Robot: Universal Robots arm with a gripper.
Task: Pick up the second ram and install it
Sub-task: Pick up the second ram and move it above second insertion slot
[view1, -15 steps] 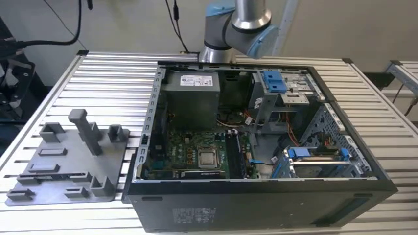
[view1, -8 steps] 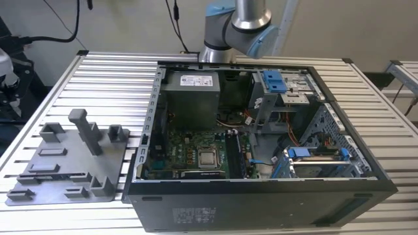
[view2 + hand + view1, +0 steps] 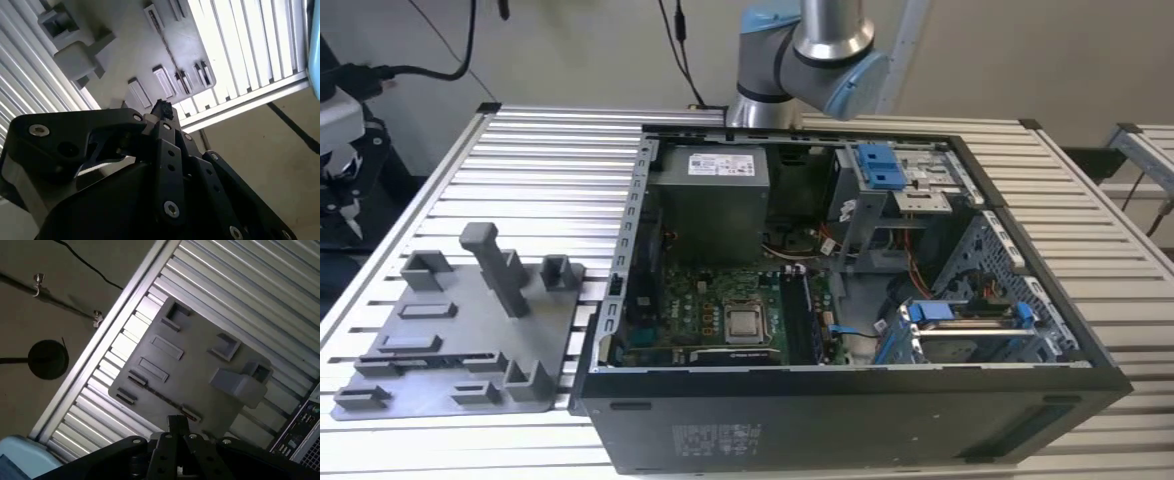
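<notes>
**Gripper above the tray, ram seen edge-on**

A slatted metal table [image 3: 534, 150] carries an open computer case [image 3: 854, 430] on the exterior view's right. The case's near wall hides the lower edge of the green board [image 3: 707, 305] inside it. Beside the case, on the exterior view's left, lies a flat grey tray [image 3: 467, 335] with upright pegs, its near corner close to the table's edge. The arm [image 3: 807, 45] rises behind the case and is cut off at the top of the exterior view.

In both wrist views the tray [image 3: 200, 370] [image 3: 130, 55] lies below the black gripper [image 3: 176, 424] [image 3: 162, 107], well apart from it. The gripper's own body covers much of each picture. Its jaws look drawn together with nothing seen between them.

The ram [image 3: 165, 397] [image 3: 172, 60] shows as a thin dark strip standing on edge in the tray's long slot. It is too thin here to make out chips or label. In the exterior view it [image 3: 434, 355] is hardly more than a dark line
</notes>
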